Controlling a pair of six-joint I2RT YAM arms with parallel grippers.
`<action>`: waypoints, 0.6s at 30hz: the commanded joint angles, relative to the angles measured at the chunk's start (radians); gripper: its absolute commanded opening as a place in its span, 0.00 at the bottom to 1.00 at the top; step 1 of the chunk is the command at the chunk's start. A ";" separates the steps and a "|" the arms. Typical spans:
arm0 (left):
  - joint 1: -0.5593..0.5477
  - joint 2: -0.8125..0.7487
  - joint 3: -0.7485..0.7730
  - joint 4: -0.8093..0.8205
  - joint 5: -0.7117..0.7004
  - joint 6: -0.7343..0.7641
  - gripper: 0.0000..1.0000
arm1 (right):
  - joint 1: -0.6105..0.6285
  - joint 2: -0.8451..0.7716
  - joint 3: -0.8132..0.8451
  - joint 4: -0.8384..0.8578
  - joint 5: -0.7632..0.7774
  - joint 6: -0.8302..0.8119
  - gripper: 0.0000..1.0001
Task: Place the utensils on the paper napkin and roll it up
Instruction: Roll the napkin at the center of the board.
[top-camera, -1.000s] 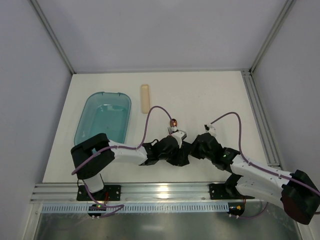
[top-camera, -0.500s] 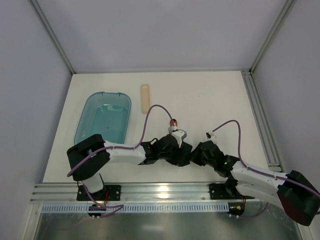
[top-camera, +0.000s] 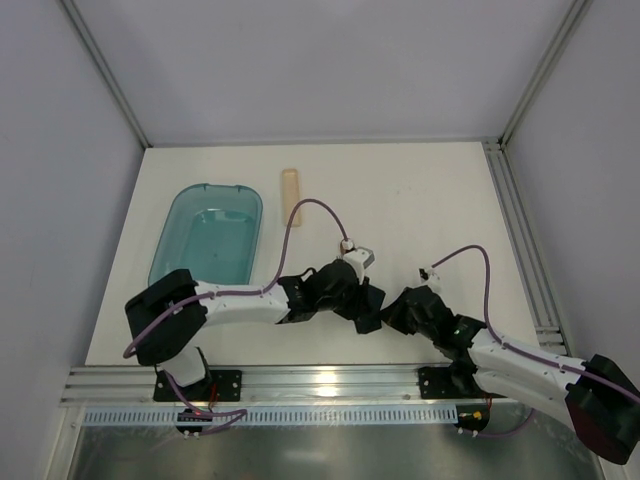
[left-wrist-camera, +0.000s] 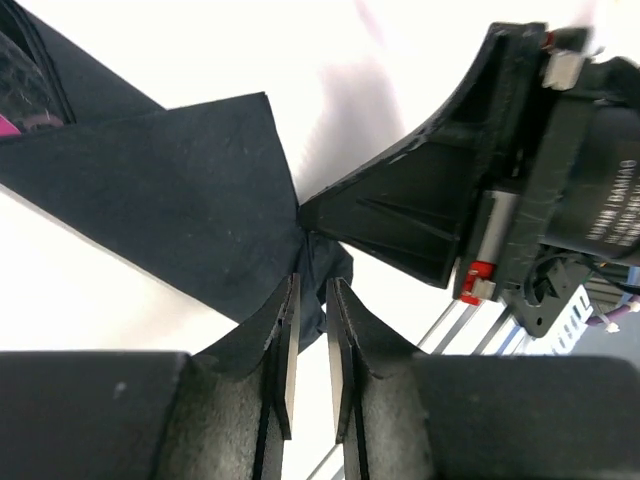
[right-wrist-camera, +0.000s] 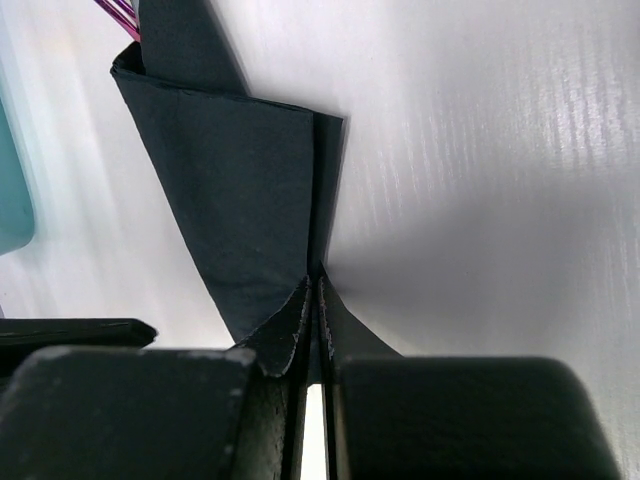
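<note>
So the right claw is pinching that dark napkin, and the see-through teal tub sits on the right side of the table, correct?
Not quite: the teal tub sits on the left side of the table, as the top view shows. The rest holds: the right claw is pinching the dark napkin.

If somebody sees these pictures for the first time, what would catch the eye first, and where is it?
First, the dark paper napkin, folded, at the near middle of the table. It is pinched by the right gripper only; the left gripper is just above it, holding nothing. Next, the translucent teal tub on the left of the table, with a pale beige stick lying beside its far right corner.
</note>
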 joint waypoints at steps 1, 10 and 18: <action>-0.003 0.038 0.022 0.031 0.032 -0.015 0.21 | -0.001 -0.005 -0.016 -0.028 0.033 0.006 0.06; -0.036 0.131 0.026 0.094 0.060 -0.037 0.19 | -0.001 0.017 -0.022 -0.008 0.028 0.026 0.06; -0.052 0.125 0.003 0.115 0.049 -0.038 0.19 | 0.030 -0.020 -0.036 0.013 0.016 0.104 0.06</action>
